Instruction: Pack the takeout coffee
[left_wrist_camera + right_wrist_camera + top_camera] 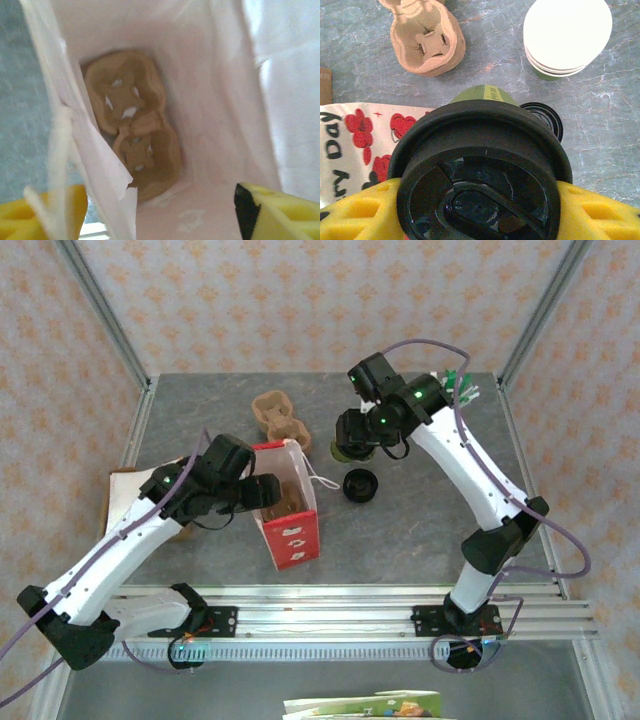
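Observation:
The takeout coffee (485,97), a green cup under a round black lid (480,180), sits between the yellow fingers (600,210) of my right gripper (480,212), which is shut on it. From above, that gripper (358,440) holds the cup (349,451) over the table's far middle, right of the bag. The white and red paper bag (292,530) stands upright, with my left gripper (262,490) at its mouth. The left gripper (160,217) is open, one finger (35,212) outside the bag wall (95,165) and one (280,212) inside. A cardboard cup carrier (135,130) lies on the bag's floor.
A second cardboard carrier (281,416) lies on the table behind the bag. A loose black lid (360,485) rests right of the bag. A stack of lidless green cups (567,37) stands beyond the held cup. A brown sheet (115,502) lies at the left edge.

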